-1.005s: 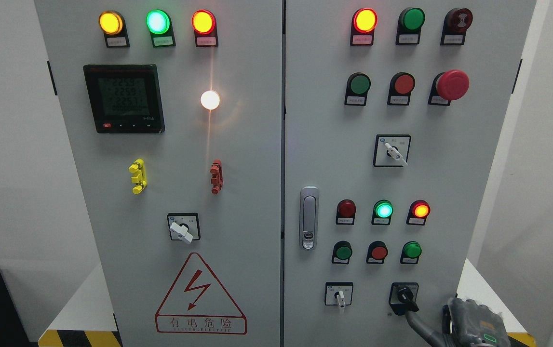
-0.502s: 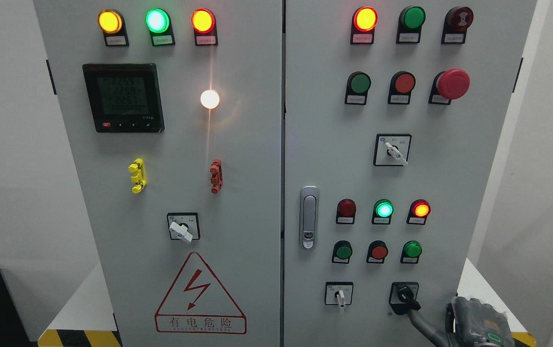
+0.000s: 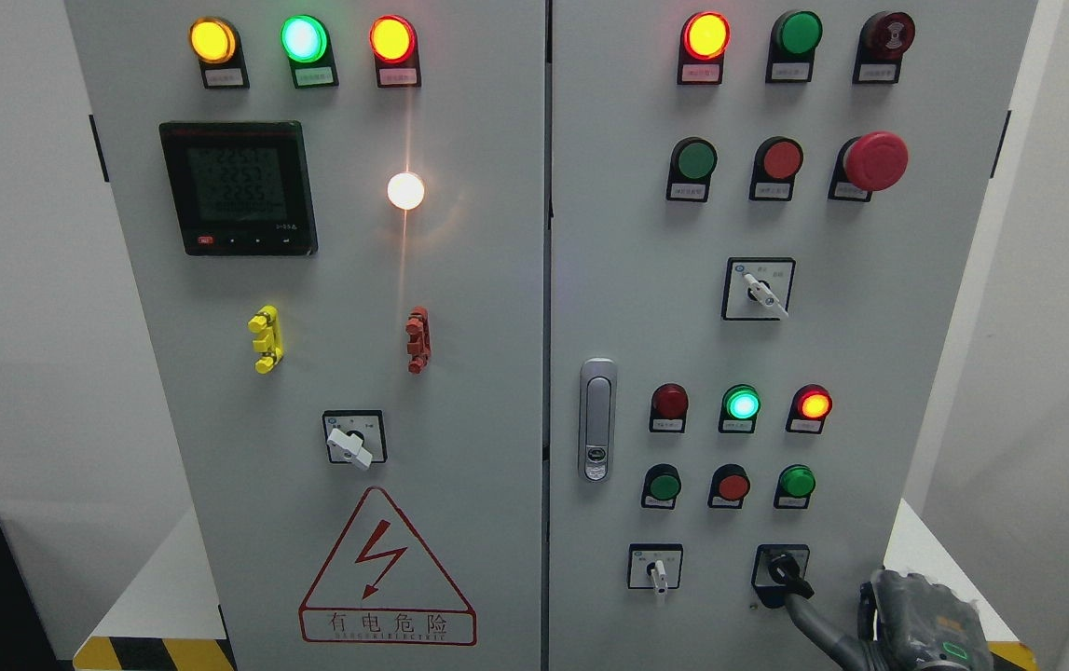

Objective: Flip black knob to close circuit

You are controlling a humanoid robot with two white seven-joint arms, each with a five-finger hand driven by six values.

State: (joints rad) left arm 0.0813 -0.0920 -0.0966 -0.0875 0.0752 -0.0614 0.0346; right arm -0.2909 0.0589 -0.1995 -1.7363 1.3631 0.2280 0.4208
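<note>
Reaching up from the lower right corner, the right robot hand (image 3: 916, 624) has one grey finger (image 3: 814, 624) stretched toward the black knob (image 3: 786, 576), with the fingertip touching or all but touching the knob's lever end; I cannot tell whether there is real contact. The rest of the hand is a grey bulk cut off by the picture's edge, so how far the other fingers are curled cannot be told, and nothing is visibly clasped. No left arm shows.

The black knob sits up and to the left of the robot hand, at the bottom of the right door of the grey cabinet (image 3: 870, 373), with its lever pointing down and to the right, toward the finger. Just beyond it, farther left from the hand, is a small white-handled selector (image 3: 656, 570), and straight above are a row of three push buttons and a row of lamps.

My judgement is that the step in hand is the turning itself: the finger is set against the lever. The next move calls for a steady sideways push along the lever's arc, keeping the fingertip on the lever so that it does not slip off, and staying clear of the neighbouring selector and buttons.
</note>
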